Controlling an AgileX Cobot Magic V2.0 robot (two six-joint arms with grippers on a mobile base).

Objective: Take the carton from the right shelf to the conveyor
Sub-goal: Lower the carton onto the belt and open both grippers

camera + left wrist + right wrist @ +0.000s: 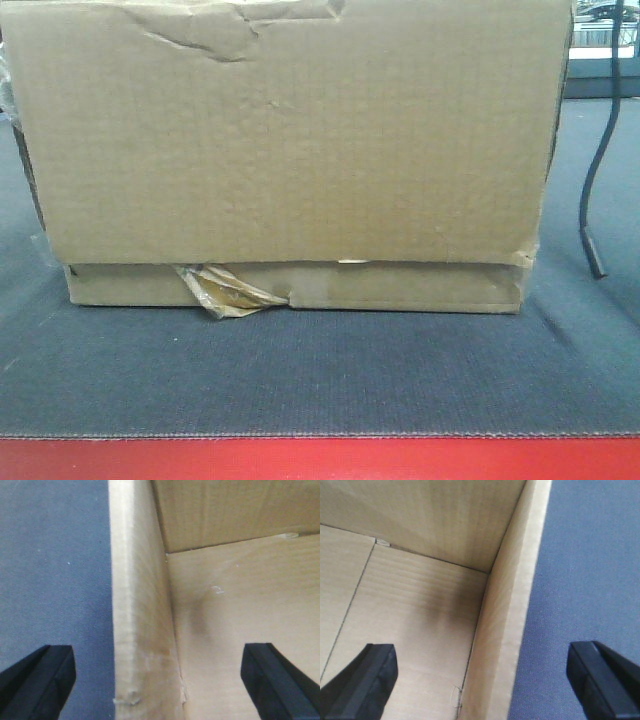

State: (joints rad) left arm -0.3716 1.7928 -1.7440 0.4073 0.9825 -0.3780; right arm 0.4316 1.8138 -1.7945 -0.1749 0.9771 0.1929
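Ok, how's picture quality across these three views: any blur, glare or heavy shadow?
Front view: soft, grainy, evenly lit, no glare on the carton or conveyor. Left wrist view: near carton wall blurred and pale, dim shadow patch in the inside corner. Right wrist view: likewise, wall edge washed out, shadow at its foot.

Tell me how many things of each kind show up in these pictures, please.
carton: 1
conveyor belt: 1
grippers: 2 (left gripper, right gripper)
black cable: 1
Total: 5
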